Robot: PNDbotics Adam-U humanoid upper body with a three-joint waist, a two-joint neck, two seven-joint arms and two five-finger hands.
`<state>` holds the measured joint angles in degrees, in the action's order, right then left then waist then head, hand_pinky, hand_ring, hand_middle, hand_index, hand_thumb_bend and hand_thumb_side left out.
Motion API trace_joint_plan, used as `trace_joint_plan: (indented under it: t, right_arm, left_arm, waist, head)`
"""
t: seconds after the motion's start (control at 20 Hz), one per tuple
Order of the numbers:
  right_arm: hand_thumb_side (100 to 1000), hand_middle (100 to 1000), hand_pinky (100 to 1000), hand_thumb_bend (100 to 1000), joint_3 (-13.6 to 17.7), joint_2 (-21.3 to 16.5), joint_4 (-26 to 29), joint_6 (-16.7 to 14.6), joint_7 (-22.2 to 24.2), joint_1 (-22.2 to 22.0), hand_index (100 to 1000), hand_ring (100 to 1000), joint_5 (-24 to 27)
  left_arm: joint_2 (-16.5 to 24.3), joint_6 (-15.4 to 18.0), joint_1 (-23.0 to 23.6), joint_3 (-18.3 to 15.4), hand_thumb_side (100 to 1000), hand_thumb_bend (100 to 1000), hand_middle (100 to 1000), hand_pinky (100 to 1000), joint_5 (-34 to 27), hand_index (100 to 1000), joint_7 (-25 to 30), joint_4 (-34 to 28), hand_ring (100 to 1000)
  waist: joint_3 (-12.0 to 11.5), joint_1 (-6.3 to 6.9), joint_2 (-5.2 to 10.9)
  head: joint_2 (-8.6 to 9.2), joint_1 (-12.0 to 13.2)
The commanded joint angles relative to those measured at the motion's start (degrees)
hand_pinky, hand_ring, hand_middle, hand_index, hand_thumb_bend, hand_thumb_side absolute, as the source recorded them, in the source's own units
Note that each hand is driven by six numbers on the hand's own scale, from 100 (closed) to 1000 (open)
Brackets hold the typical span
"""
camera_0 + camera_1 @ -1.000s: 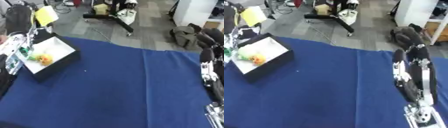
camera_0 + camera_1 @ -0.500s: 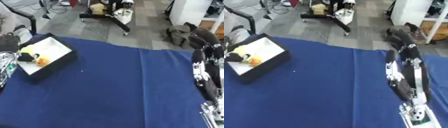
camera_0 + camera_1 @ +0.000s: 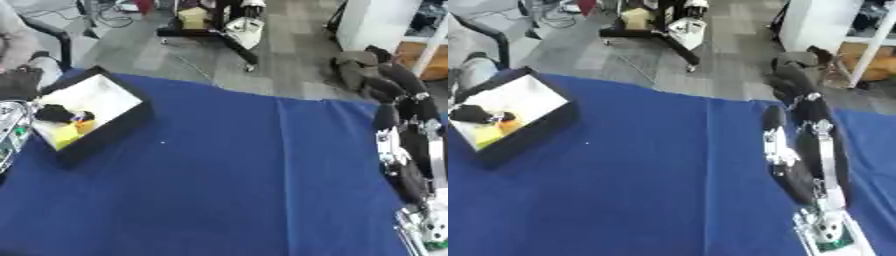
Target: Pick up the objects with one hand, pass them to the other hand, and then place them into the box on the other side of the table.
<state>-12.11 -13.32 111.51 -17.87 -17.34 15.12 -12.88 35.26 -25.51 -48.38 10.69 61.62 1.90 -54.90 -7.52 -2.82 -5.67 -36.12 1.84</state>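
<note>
Leftward, on the blue-clothed table (image 3: 219, 190): a black box (image 3: 118, 127) with a white inside, set askew near the table's far left corner. Inside it, toward the near end: a yellow object (image 3: 66, 134), a small orange one (image 3: 85, 126) touching it, and over both the black fingers of the left hand. Just left of the box, at the picture's edge: a silver and black piece of the left arm (image 3: 9, 135), with a spot of green on it; left hand itself reaching into the box; fingers spread or curled, cannot tell. On the right side: right hand (image 3: 802, 150) upright over the cloth, palm edge turned toward the camera, black fingers (image 3: 794, 82) long and straight, pointing away toward the far edge of the table, pressed close together side by side, holding nothing; thumb (image 3: 773, 118) standing a little apart on the inner side. Below it, a silver wrist (image 3: 826, 231) with a green mark. Well apart from the box, with bare blue cloth between. Beyond the table: grey floor, a wheeled black stand (image 3: 223, 37), a dark bundle (image 3: 354, 70) on the floor.
</note>
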Motion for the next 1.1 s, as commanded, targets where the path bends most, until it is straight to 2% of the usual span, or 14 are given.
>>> trace_joint_plan:
  t: [0.05,0.2,0.3,0.45,0.55,0.7,0.85,1.1]
  right_arm:
    - [659,866,879,100,0.03,-0.60,0.27,-0.01,0.37,0.36,920,852,-0.41]
    - [655,851,863,100,0.22,-0.60,0.17,0.06,0.65,-0.02,904,836,-0.68]
    - [647,837,847,100,0.84,-0.66,0.16,0.01,1.10,-0.65,897,827,-0.96]
    - [636,824,828,100,3.30,-1.51,0.80,0.04,0.94,-2.31,889,814,-1.11]
    - [630,812,816,100,5.54,-2.33,1.87,0.32,0.28,-3.77,887,801,-1.24]
    - [624,800,803,100,9.03,-3.04,2.92,1.03,-0.92,-5.78,882,789,-1.68]
    - [625,797,795,100,11.16,-3.73,3.06,0.73,0.05,-7.71,889,784,-2.04]
    - [628,787,787,100,15.36,-5.23,3.08,-0.26,2.34,-11.42,886,771,-0.91]
  left_arm:
    - [1.69,-0.83,-0.13,-0.12,755,1000,793,836,-6.08,899,-2.30,-5.11,792]
    - [2.02,-1.78,1.92,0.33,754,1000,766,852,-19.07,867,-6.84,-15.51,780]
    - [1.94,-1.03,4.13,0.97,737,1000,741,855,-32.08,837,-11.55,-27.04,766]
    - [1.58,3.11,8.91,1.74,727,1000,722,842,-52.87,822,-18.35,-45.92,751]
    - [0.95,5.84,11.28,1.83,723,1000,718,837,-62.58,821,-21.05,-55.58,749]
    - [-3.06,12.58,12.63,1.93,719,1000,717,831,-69.33,819,-21.38,-59.21,746]
    - [-7.71,18.53,13.92,2.82,718,1000,715,831,-72.52,818,-19.00,-59.64,745]
    - [-15.98,23.94,16.23,5.34,710,995,711,831,-74.26,812,-14.81,-59.69,742]
  waist:
    - [-0.18,0.29,1.00]
    - [-0.41,0.23,1.24]
    - [-0.36,0.22,1.66]
    - [0.75,0.51,2.72]
    - [2.19,0.79,3.57]
    - [5.54,1.40,4.85]
    - [9.51,2.06,5.84]
    - [13.23,2.56,7.49]
  head:
    - [0.05,-0.60]
    - [-0.24,-2.09]
    - [-0.56,-3.98]
    - [-1.91,-7.19]
    - [-3.14,-8.94]
    - [-5.25,-10.89]
    - [-6.25,-11.98]
    - [-7.90,-13.04]
